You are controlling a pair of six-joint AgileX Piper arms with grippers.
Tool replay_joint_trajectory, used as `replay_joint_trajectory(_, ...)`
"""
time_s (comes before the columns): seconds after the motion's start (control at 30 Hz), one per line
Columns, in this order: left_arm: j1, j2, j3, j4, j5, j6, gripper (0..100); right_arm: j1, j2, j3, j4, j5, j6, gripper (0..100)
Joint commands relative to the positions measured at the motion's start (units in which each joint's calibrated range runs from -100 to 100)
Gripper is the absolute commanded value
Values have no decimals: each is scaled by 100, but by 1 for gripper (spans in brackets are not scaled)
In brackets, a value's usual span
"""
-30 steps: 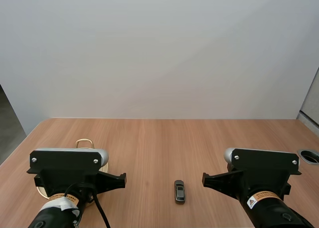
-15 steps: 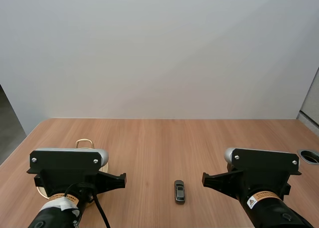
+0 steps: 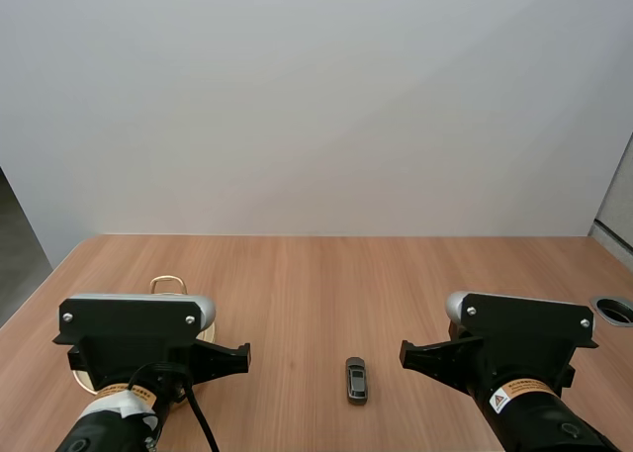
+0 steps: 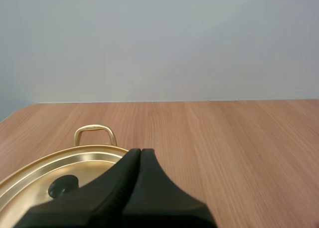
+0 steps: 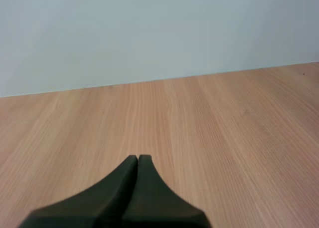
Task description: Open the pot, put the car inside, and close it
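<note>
Against the earlier frames we find almost no change. The car (image 3: 356, 380), the pot (image 4: 84, 153) and both arms stay in their places. Whether our right arm (image 3: 519, 338) has crept a very little toward the car is hard to judge.

Our left pincer (image 4: 140, 150) is pressed together into one dark wedge and holds nothing. Its tip hangs over the rim of the pot. The golden lid (image 4: 94, 165) is on, with its black knob (image 4: 63, 185) a little aside from the tip.

Our right pincer (image 5: 138, 157) is also pressed together and empty, over bare surface (image 5: 224, 118).

In the high view the car lies flat on the surface between the two arms, nearer to the right one. It is well apart from the pot, which sits mostly under our left arm (image 3: 134, 333).
</note>
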Motion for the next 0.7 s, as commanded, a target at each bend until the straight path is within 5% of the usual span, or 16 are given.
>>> replay_joint_trajectory(0.0, -3, 0, 0, 3, 4, -1, 0, -3, 0, 0, 7, 0, -5, 0)
replay_joint_trajectory(0.53, -3, 0, 0, 3, -266, -3, 0, -3, 0, 0, -487, -14, -5, 0)
replay_joint_trajectory(0.67, -3, 0, 0, 3, -482, -3, 0, -3, 0, 0, -1067, -14, -12, 0)
